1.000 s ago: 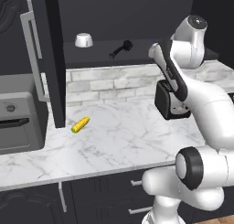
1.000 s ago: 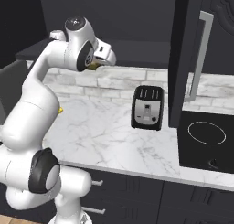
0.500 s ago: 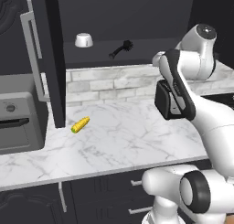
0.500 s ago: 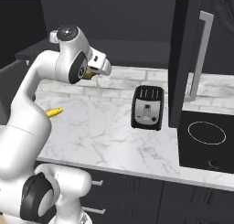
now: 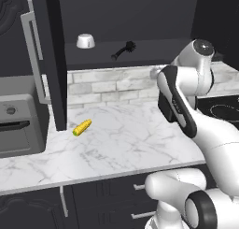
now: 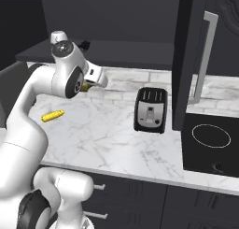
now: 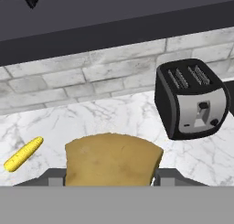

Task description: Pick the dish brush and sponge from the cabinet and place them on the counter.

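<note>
Fingers (image 7: 54, 176) partly spread, clamping the sponge (image 7: 112, 160) between them above the counter (image 7: 137, 122)

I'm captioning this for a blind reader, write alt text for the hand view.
A yellow-tan sponge sits gripped between the fingers, above a white marble counter. A black toaster stands to the right, a corn cob lies left, with a brick wall behind.

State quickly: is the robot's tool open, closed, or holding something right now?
Tool: closed on the sponge, held above the counter.
</note>
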Controlling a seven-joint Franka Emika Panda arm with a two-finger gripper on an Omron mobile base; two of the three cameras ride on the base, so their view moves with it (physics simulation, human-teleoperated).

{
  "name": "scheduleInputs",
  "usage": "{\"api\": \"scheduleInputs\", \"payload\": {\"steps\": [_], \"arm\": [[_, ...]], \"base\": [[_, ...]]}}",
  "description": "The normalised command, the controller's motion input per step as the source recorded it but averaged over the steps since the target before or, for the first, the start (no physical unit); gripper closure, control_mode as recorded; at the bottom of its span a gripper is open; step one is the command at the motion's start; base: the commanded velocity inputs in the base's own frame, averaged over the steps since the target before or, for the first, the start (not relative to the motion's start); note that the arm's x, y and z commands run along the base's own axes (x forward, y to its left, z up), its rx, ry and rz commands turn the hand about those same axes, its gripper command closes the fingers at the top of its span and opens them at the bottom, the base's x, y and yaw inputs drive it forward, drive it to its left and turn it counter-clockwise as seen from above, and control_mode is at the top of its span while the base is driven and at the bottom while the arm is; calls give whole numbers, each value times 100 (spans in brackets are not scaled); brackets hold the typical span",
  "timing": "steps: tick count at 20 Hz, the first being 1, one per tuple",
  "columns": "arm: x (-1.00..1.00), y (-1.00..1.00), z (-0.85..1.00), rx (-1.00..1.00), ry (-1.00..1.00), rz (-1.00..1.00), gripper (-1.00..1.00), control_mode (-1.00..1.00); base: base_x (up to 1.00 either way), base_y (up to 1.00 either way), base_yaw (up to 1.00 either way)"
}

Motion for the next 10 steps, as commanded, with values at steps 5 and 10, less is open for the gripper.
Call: {"api": "scheduleInputs", "payload": {"steps": [5, 10], "arm": [[-13, 2, -27, 0, -2, 2, 100, -100], [-1, 0, -29, 0, -1, 2, 100, -100]], "base": [[0, 0, 0], [0, 0, 0]]}}
